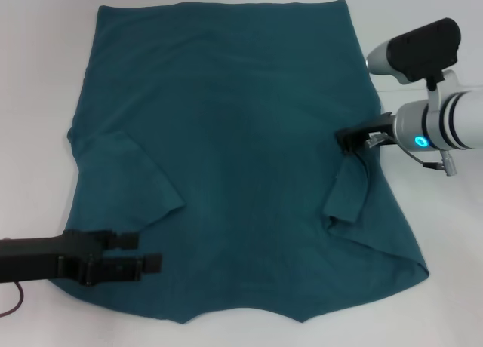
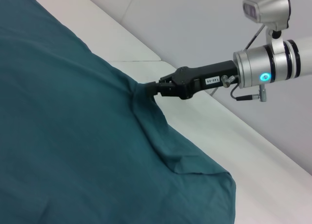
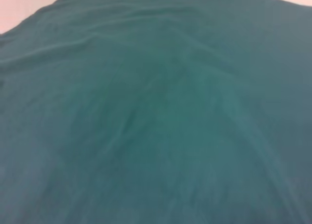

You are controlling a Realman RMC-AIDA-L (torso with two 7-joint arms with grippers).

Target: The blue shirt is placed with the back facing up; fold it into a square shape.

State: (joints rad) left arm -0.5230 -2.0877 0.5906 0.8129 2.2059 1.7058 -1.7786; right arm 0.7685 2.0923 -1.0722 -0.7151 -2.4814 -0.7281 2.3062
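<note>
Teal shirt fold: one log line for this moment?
dark teal-blue cotton shirt: flat on white table | right claw: shut on its edge | left claw: open, near corner

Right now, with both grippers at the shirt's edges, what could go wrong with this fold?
The right gripper pinches only a thin bit of the shirt's edge, so the cloth may slip out. The left gripper lies open over the near corner, gripping nothing, so one-sided pulling could drag the shirt askew. The right sleeve already lies rumpled, which may spoil a square fold.
</note>
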